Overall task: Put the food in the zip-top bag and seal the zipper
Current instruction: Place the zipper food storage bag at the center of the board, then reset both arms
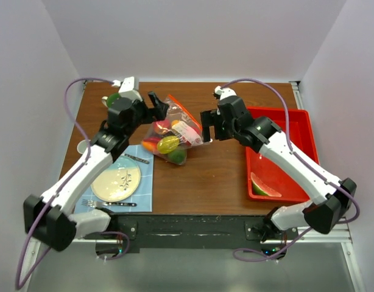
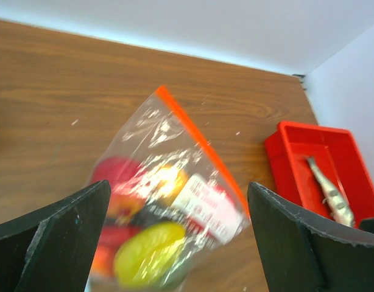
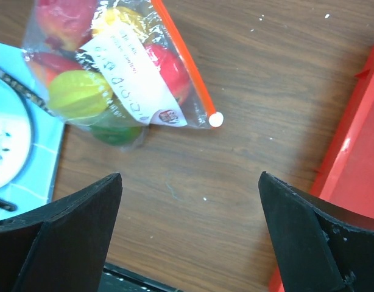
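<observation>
The zip-top bag [image 1: 172,137] lies on the desk [image 1: 223,176], and everything else I place from it. Its zipper [image 1: 184,114] runs as an orange-red strip along the bag's right edge, with a small white slider [image 3: 215,120] at the near end; I cannot tell whether the strip is pressed closed.

Inside the bag I see a yellow fruit [image 1: 167,145], a green fruit [image 1: 178,156] under it at the bag's near end, and red [image 3: 172,73] and orange pieces further in, behind a white label [image 3: 135,82].

My left jaws stand wide apart just beside the bag's far left corner, holding nothing. My right jaws stand wide apart too, just to the right of the zipper, also with nothing in them.

To the right of the bag, well apart from it, sits the red tray [image 1: 296,121], with a watermelon wedge [image 1: 265,185] and a silver fish [image 2: 330,194] in it. To the bag's near left is the cream plate [image 1: 117,182] on a blue mat [image 1: 144,188], and the bag's near edge overlaps that mat.
</observation>
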### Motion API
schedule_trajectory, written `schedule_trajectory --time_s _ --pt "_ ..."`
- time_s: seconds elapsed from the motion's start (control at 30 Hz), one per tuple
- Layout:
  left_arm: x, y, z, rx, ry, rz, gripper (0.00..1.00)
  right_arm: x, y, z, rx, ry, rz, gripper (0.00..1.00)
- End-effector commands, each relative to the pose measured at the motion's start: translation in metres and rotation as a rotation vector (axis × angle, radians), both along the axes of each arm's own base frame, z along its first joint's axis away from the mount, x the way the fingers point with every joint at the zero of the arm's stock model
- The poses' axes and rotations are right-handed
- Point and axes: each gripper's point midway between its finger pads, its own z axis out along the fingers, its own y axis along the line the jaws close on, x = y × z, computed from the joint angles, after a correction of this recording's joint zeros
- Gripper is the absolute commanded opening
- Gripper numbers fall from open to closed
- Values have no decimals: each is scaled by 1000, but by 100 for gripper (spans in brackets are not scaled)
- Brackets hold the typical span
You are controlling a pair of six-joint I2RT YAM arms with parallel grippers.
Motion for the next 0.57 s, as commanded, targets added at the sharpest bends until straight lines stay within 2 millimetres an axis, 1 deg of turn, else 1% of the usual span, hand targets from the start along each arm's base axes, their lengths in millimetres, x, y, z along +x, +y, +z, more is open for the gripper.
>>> schedule_trajectory --time_s 0.0,0.03,0.07,0.17,0.23,0.27,0.37,0.53 --pt "-47 41 -40 125 141 86 100 -6 1 24 168 -82 -41 99" --pt "-53 45 -40 138 131 86 100 -11 -2 34 214 -108 -50 99" --pt "-63 51 -41 136 117 91 100 -14 -2 26 231 -109 -47 99" --pt "-80 62 -44 152 100 96 100 -26 -10 22 288 -130 -61 99" --pt "-86 64 -50 175 100 81 100 -30 -16 22 297 -144 -75 99" --pt "-90 65 -48 175 88 74 100 -34 -21 21 300 -151 -84 99" --pt "-96 67 -46 176 59 63 100 -37 -24 16 304 -151 -92 99" --pt "-96 66 -33 148 -9 61 100 -39 -26 13 316 -156 -99 99"
